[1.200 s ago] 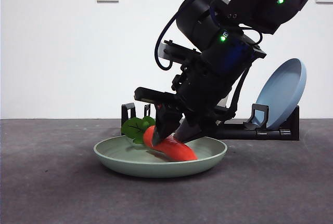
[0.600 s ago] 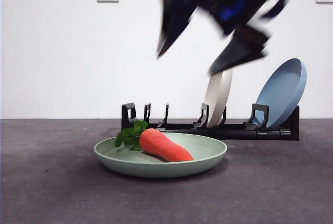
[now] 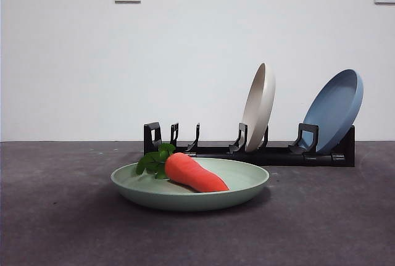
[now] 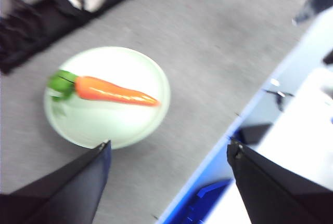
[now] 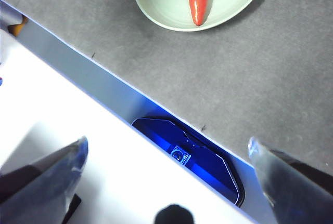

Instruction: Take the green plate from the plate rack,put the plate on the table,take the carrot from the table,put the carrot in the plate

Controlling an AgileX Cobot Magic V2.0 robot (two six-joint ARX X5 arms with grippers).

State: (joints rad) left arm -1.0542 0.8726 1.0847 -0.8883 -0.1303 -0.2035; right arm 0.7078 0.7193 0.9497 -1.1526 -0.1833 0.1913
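The green plate (image 3: 190, 187) sits flat on the table (image 3: 62, 229). The carrot (image 3: 191, 173) lies inside it, leaves toward the plate rack (image 3: 247, 152) behind, which holds a cream plate (image 3: 259, 107) and a blue plate (image 3: 336, 108). Left gripper (image 4: 169, 154) and right gripper (image 5: 166, 151) hang high above, jaws spread wide, empty.

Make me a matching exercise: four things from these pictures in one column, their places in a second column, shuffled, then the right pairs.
1. carrot
2. green plate
3. cream-white plate
4. blue plate

A. leaning at the end of the plate rack
B. flat on the table
C. upright in a middle rack slot
D. lying in the green plate

Pairs: 1-D, 2-B, 3-C, 4-A
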